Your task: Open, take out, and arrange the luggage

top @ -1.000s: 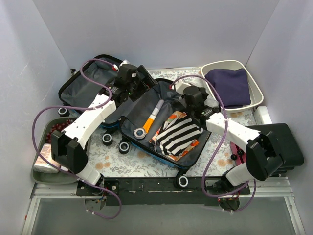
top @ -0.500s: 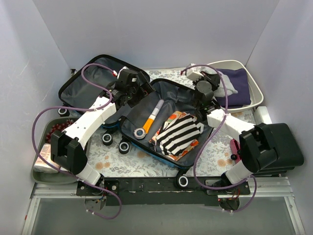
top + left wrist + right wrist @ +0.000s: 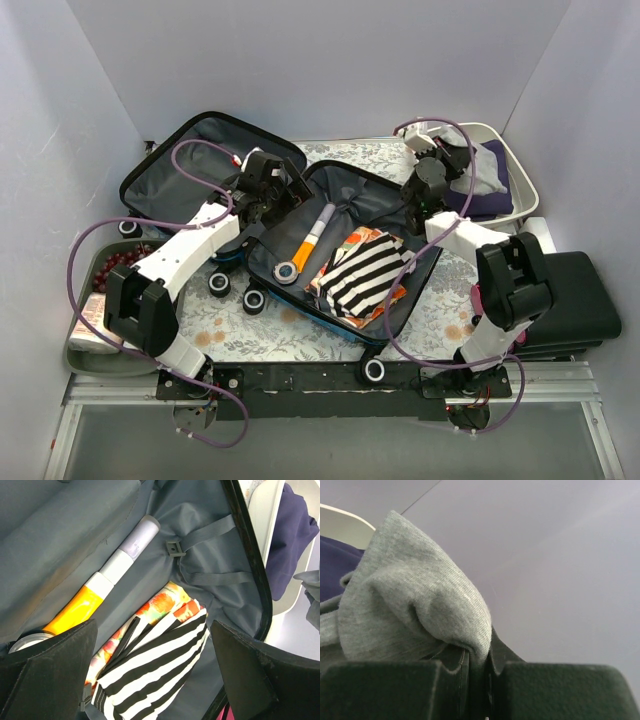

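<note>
Right tool [image 3: 479,660] pinches grey cloth [image 3: 410,600] over white tub [image 3: 524,190] holding navy garment [image 3: 485,195].

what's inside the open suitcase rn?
In the suitcase: orange-and-white tube, a round metal item at its end, a black-and-white striped cloth on a floral packet. Anything beneath those is covered.

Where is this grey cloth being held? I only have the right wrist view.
Observer: The right gripper pinches the grey cloth over the white tub, to the right of the open luggage.
Operator: What's inside the luggage?
Observer: A black-and-white striped bundle and an orange-and-white tube.
Operator: And the other arm?
Observer: The left gripper is open and empty, hovering above that tube and bundle.
</note>
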You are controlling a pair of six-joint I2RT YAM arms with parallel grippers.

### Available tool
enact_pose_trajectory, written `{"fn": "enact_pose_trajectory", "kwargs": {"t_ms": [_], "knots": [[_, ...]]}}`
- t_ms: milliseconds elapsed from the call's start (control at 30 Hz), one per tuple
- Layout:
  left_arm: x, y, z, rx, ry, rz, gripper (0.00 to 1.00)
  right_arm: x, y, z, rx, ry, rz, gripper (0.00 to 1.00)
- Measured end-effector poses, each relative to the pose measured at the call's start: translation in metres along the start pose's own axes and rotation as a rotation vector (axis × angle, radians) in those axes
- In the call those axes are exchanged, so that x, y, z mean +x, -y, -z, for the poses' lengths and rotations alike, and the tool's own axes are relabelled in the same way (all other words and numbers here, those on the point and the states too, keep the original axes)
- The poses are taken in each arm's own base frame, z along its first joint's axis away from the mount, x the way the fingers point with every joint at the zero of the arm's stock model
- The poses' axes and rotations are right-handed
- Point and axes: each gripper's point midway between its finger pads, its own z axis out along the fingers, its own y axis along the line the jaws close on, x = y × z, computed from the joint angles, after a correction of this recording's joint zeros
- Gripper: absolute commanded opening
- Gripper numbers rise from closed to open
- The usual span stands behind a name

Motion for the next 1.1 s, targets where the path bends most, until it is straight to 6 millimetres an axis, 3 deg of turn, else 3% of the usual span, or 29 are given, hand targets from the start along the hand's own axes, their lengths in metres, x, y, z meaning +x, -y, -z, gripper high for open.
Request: {"fn": "enact_pose_trajectory", "kwargs": {"t_ms": [200,367,433,667,800,967,1100], "knots": [[0.009,-0.013,-0.005,-0.020,-0.014,-0.002,0.98,0.003,-0.016,-0.003,0.056,-0.003,0.100,0.01],[0.019,-0.029,-0.001,-0.028,-0.018,-0.002,0.98,0.016,-0.067,-0.009,0.014,-0.035,0.385,0.01],[0.020,-0.032,0.002,-0.027,-0.017,-0.003,0.98,0.022,-0.079,-0.009,-0.004,-0.045,0.413,0.01],[0.017,-0.029,0.005,-0.008,-0.002,-0.017,0.98,0.020,-0.061,-0.006,0.035,-0.038,0.177,0.01],[0.017,-0.029,0.005,-0.004,0.000,-0.032,0.98,0.028,-0.065,-0.011,0.044,-0.045,0.122,0.01],[0.018,-0.032,0.003,-0.006,-0.001,-0.047,0.98,0.048,-0.080,-0.046,0.075,-0.101,0.110,0.01],[0.021,-0.036,0.001,-0.009,-0.003,-0.052,0.98,0.062,-0.080,-0.073,0.104,-0.134,0.142,0.01]]}}
